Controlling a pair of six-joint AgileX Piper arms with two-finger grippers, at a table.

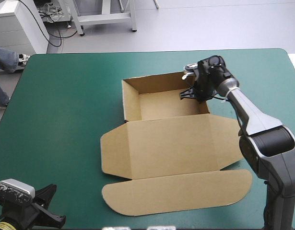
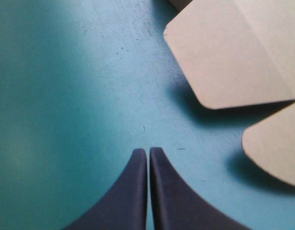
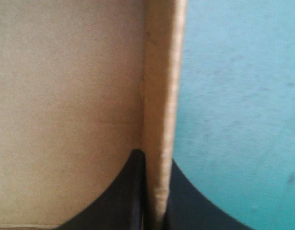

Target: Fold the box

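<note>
Bench point(image 1: 65, 120) w/ teal-green cover fills most of frame. Brown box point(image 1: 161, 103) lies on it, centre-right: open tray at upper centre, lid point(image 1: 171, 148) flat toward lower centre, rounded flaps spread.

The worktop point(image 1: 65, 110) wears a teal-green cover point(image 2: 51, 96), smooth and matte; its rounded far corners lie toward 10 and 2 o'clock in the high view; fine dark scratches point(image 2: 109, 62) fleck it close up.
</note>
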